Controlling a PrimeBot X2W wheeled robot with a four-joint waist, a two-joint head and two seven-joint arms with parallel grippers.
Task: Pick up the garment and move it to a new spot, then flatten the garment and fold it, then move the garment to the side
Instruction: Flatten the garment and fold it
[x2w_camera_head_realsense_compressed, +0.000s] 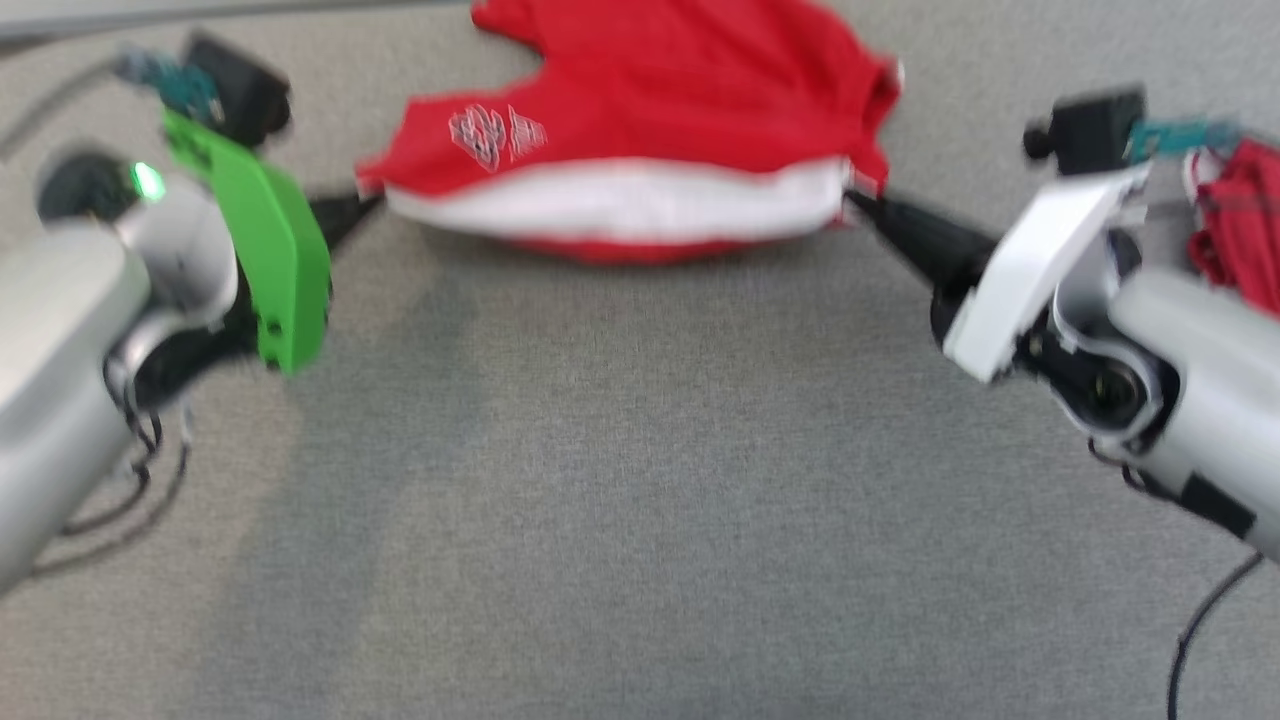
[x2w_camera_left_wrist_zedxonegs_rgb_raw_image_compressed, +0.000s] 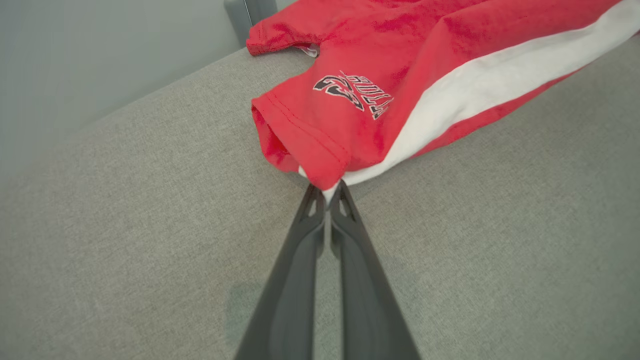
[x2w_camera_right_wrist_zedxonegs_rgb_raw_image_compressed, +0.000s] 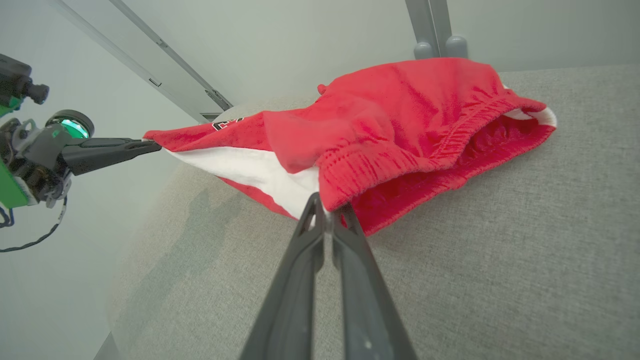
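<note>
Grey fabric surface (x2w_camera_head_realsense_compressed: 640, 500), red garment (x2w_camera_head_realsense_compressed: 650, 130) up at 12 o'clock. My left gripper (x2w_camera_head_realsense_compressed: 368, 200) pinches its 9 o'clock corner, right gripper (x2w_camera_head_realsense_compressed: 858, 204) its 3 o'clock one. Looks mid-flatten to me; fold and side move not done yet.

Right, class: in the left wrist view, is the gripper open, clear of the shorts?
No, the left gripper is shut on a corner of the red shorts.

Head view blurred: garment (x2w_camera_head_realsense_compressed: 650, 110) top cut off by upper edge; logo (x2w_camera_head_realsense_compressed: 497, 135) lettering unreadable (too smeared).
</note>
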